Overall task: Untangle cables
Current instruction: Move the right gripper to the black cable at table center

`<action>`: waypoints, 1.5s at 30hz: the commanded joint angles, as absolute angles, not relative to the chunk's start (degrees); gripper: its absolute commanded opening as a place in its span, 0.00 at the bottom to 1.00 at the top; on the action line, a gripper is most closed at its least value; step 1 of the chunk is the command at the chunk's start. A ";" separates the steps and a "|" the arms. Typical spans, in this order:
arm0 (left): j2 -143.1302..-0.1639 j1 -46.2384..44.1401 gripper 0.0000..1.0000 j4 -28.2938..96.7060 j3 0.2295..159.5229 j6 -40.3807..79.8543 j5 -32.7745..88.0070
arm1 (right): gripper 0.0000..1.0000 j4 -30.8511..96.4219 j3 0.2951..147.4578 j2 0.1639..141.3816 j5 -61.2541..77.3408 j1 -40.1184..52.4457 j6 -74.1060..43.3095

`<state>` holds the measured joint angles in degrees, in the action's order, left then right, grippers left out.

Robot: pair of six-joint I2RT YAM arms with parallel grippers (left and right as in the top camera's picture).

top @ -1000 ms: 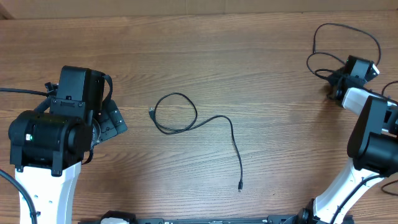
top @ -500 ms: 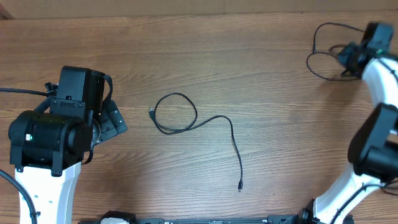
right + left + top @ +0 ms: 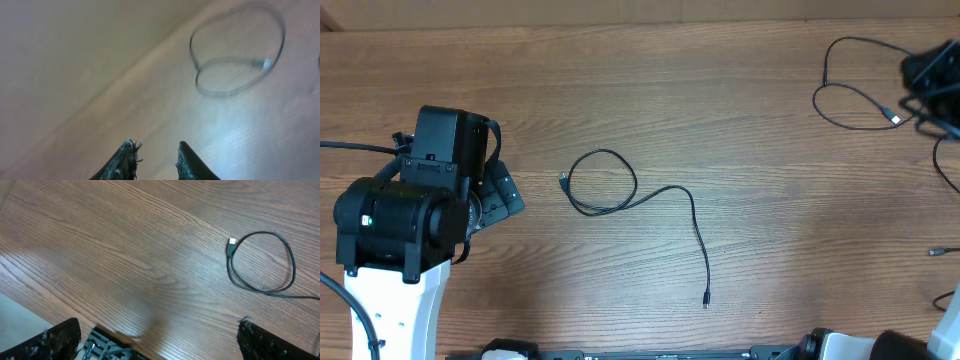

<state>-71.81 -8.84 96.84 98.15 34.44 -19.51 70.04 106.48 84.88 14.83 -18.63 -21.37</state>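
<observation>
Right end effector (image 3: 156,145) (fingers apart, empty) hangs near looped cable (image 3: 267,63).

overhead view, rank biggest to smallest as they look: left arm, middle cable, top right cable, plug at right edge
1. left arm
2. middle cable, by its spread
3. top right cable; its far end is hidden, so 2 and 3 are unsure
4. plug at right edge, clearly smallest

blurred cable loop (image 3: 235,59), right wrist
</observation>
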 commanded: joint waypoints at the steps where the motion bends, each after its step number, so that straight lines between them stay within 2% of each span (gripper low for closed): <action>1: -72.01 -8.62 0.99 96.79 98.17 35.33 -19.44 | 0.27 75.83 106.24 83.35 18.57 -16.84 -22.98; 6: -72.01 -8.62 1.00 96.79 98.17 35.33 -19.44 | 0.23 87.66 106.04 82.61 17.93 -12.25 -30.65; 13: -72.01 -8.62 1.00 96.79 98.17 35.33 -19.44 | 0.22 88.29 99.33 82.28 6.85 2.39 -43.86; 17: -72.01 -8.62 1.00 96.79 98.17 35.33 -19.44 | 0.23 84.79 92.62 82.28 0.73 12.75 -51.66; 22: -72.01 -8.62 0.99 96.79 98.17 35.33 -19.46 | 0.35 77.28 84.16 82.28 -1.65 21.26 -61.01; 26: -72.01 -8.62 0.99 96.79 98.17 35.33 -19.44 | 0.34 69.95 76.03 82.30 -1.23 25.50 -64.73; 28: -72.01 -8.64 1.00 96.79 98.17 35.33 -19.44 | 0.30 66.54 70.89 82.30 -1.10 27.07 -64.75; 34: -72.01 -8.64 0.99 96.79 98.17 35.33 -19.44 | 0.32 57.49 62.85 82.30 7.70 27.75 -64.73; 36: -72.01 -8.62 1.00 96.79 98.17 35.33 -19.44 | 0.39 54.35 61.25 82.30 10.63 27.75 -64.73; 41: -72.01 -8.62 1.00 96.79 98.17 35.33 -19.44 | 0.48 48.12 59.40 82.43 14.35 27.94 -64.73; 43: -72.01 -8.64 1.00 96.79 98.17 35.33 -19.44 | 0.63 46.22 59.40 82.74 14.72 28.58 -64.73; 45: -72.01 -8.64 1.00 96.79 98.17 35.33 -19.44 | 0.74 44.03 59.40 83.26 14.76 29.67 -64.75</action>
